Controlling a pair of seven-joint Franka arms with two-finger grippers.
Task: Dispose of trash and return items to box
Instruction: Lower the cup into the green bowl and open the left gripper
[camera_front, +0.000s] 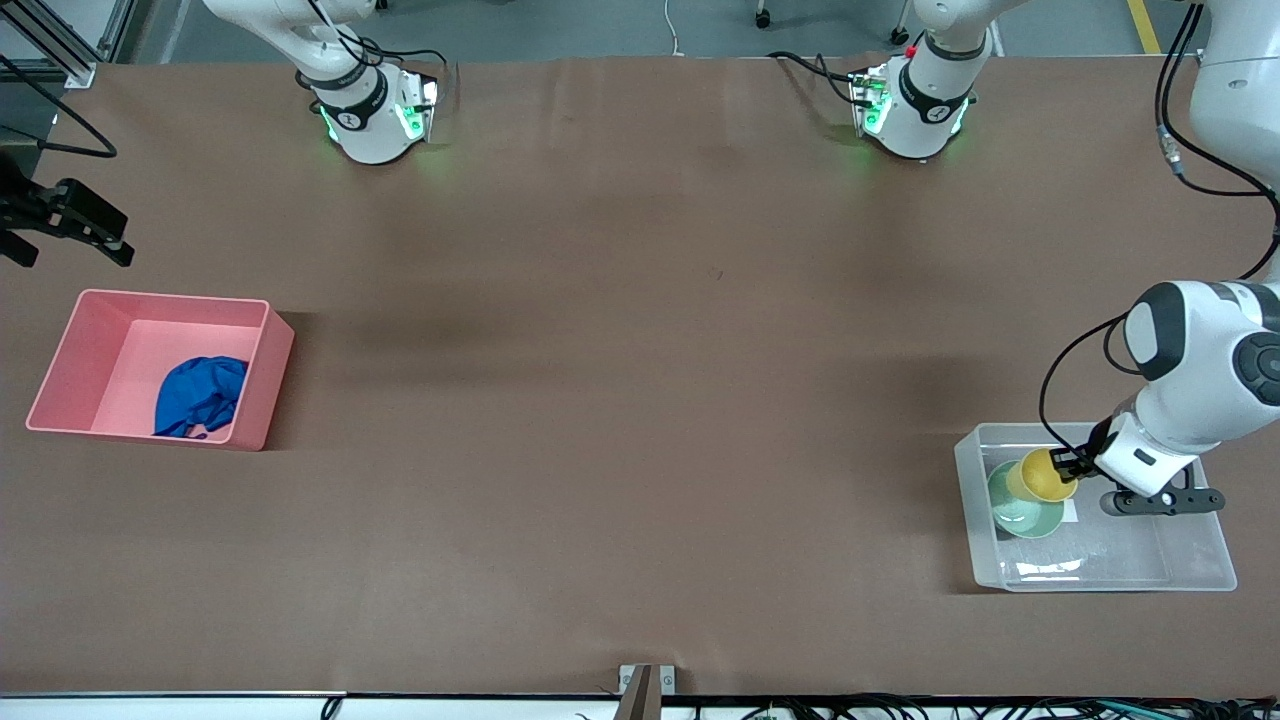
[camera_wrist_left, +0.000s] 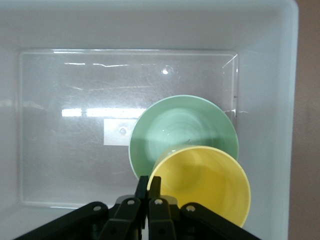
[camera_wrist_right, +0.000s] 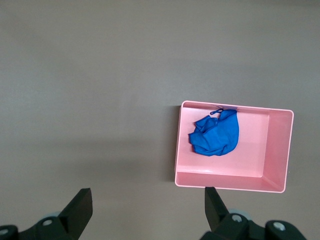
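A: Where is the yellow cup (camera_front: 1040, 474) now?

B: It is held up over the clear box (camera_front: 1200, 560), tipped on its side, right above the green bowl (camera_front: 1022, 512). The bowl is already sitting on the floor of the box, at the end toward the middle of the bench (camera_front: 620, 400). The cup's rim is pinched by the left pincer (camera_wrist_left: 148, 186), which is clenched on it.

A: How should the cup be put down well?

B: It looks best if the cup is brought down slowly and turned upright. It could be set inside the bowl or on the bare floor beside it. The rim should be let go only when the cup is resting on something. If it is dropped while tipped, it may roll or bump the bowl.

A: And the blue rag (camera_front: 200, 395)?

B: It is already lying in the pink bin (camera_front: 70, 350), at the right arm's end of the bench. That part seems finished.

A: What about the other pincer?

B: The right pincer (camera_wrist_right: 145, 212) is spread wide with nothing in it. It hangs high over the bench near the pink bin, and that arm waits.
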